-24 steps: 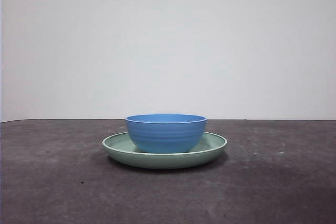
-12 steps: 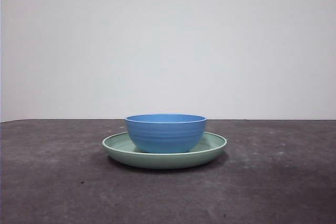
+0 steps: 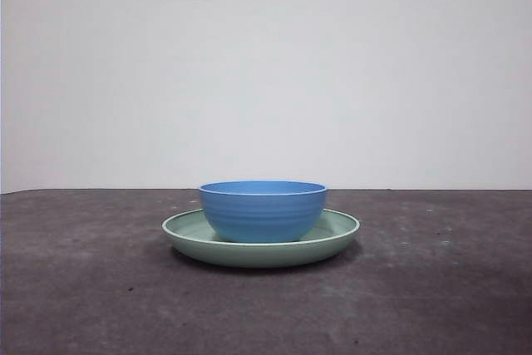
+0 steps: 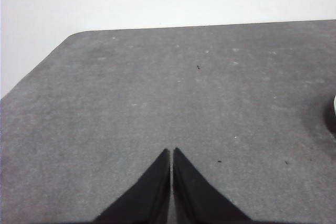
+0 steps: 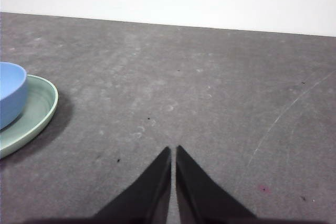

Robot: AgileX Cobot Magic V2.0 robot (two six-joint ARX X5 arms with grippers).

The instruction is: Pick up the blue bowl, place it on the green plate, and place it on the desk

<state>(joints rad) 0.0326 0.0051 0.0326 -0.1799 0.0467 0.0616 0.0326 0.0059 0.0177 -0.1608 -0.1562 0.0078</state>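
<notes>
Only the bowl [image 3: 263, 209] on the plate [image 3: 332, 239] stands mid-desk [image 3: 83, 288]; bare desk lies open on both sides, and, seemingly, above the bowl.

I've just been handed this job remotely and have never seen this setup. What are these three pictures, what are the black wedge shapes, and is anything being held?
This is a two-armed robot at a table. One picture comes from a low camera looking level across the rough dark grey tabletop. On it lies a wide, shallow pale green plate, and a glossy round blue bowl sits in that plate. No arm shows in this view.

The other two pictures come from cameras on the arms' wrists. The black wedges at the bottom are each arm's own hand. The left hand has its two jaws pressed together over bare tabletop, with only a sliver of something at the picture's edge. The right hand is also shut, and its camera catches part of the plate and bowl off to one side. Neither hand holds anything.
</notes>
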